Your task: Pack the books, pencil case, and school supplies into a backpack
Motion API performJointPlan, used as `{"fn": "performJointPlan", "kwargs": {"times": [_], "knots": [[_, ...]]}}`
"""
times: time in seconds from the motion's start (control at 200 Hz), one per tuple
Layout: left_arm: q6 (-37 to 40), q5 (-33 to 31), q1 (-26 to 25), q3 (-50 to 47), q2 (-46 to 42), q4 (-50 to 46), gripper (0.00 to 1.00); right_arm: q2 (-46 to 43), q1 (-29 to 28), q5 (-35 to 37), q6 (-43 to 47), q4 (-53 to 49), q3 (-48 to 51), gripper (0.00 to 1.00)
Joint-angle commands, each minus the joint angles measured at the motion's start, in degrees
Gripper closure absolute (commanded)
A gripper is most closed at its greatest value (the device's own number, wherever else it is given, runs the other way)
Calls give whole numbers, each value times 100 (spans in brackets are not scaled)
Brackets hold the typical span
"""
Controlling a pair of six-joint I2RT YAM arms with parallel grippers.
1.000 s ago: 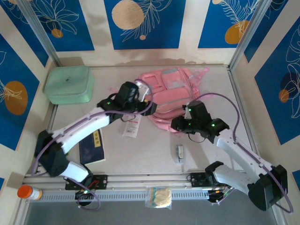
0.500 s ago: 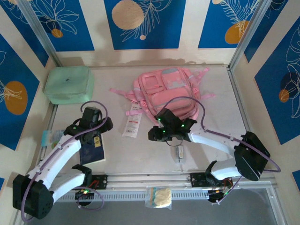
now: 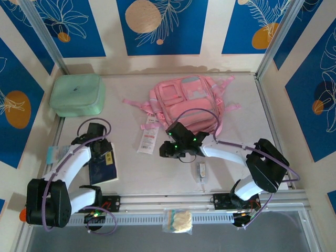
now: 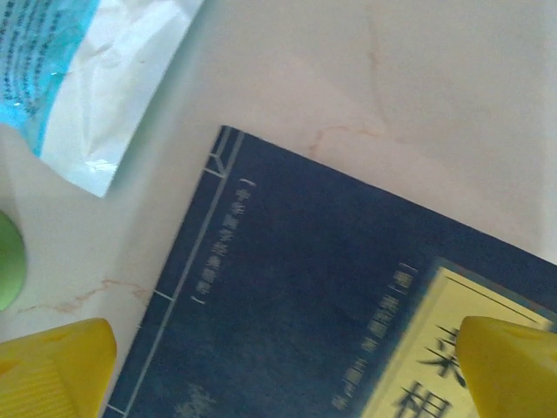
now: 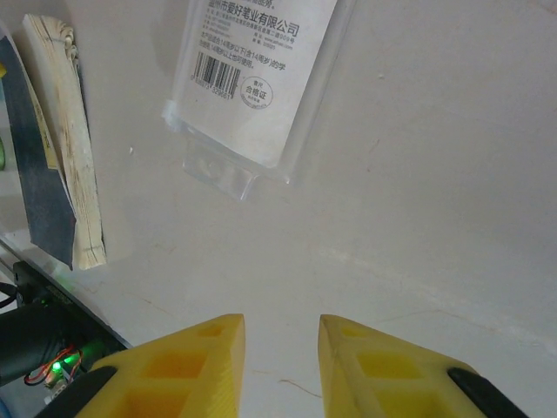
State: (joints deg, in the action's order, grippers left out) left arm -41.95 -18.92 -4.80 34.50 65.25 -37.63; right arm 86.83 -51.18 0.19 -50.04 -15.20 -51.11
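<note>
The pink backpack (image 3: 190, 102) lies flat at the back of the table. In front of it, to the left, is the white pen pack (image 3: 148, 139) (image 5: 261, 78). A navy book (image 3: 103, 167) (image 4: 331, 296) with a yellow label lies at the front left. My left gripper (image 3: 101, 148) (image 4: 283, 374) hangs just above it, jaws wide open and empty. My right gripper (image 3: 169, 150) (image 5: 280, 348) sits low over bare table just right of the pen pack's near end, jaws a little apart with nothing between them. A tiny pale supply item (image 3: 201, 171) lies at front centre.
A mint-green zip case (image 3: 77, 94) stands at the back left. A teal packet (image 3: 53, 155) (image 4: 87, 70) lies left of the book. An orange-capped bottle (image 3: 24, 215) and a small clear bag (image 3: 178, 220) sit at the front rail. The book's page edges (image 5: 63, 139) show at left in the right wrist view.
My left arm has swung back from the backpack to above the navy book, and its jaws have opened wide. My right arm has moved left, from beside the backpack to near the pen pack.
</note>
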Motion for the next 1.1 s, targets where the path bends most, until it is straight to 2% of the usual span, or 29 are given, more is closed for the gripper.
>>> {"fn": "performJointPlan", "kwargs": {"times": [0.0, 0.205, 0.29, 0.43, 0.495, 0.615, 0.8, 0.94, 1.095], "knots": [[28, 237, 253, -184, 44, 230, 1, 121, -58, -53, -100, 22, -224, 72], [58, 923, 670, -506, 154, 737, 1, 253, -85, -36, -76, -3, -380, 72], [-57, 995, 682, -580, 150, 832, 0, 305, -85, -14, -92, -1, -380, 72], [-149, 1566, 648, -677, 271, 1201, 1, 351, -81, 16, -94, -16, -375, 72], [-291, 1774, 471, -740, 295, 1424, 1, 361, -79, 63, -102, 0, -364, 72], [-713, 1716, -100, -754, 253, 1453, 1, 379, -52, 65, -93, -10, -365, 72], [-1615, 1283, -1408, -600, -112, 1340, 1, 435, 133, -41, -49, -27, -388, 72], [-1705, 930, -1532, -404, -770, 654, 1, 513, 143, -69, 38, -226, -563, 71], [-1294, 607, -1515, -368, -1413, 6, 0, 827, -78, -149, -24, -326, -875, 66]]}}
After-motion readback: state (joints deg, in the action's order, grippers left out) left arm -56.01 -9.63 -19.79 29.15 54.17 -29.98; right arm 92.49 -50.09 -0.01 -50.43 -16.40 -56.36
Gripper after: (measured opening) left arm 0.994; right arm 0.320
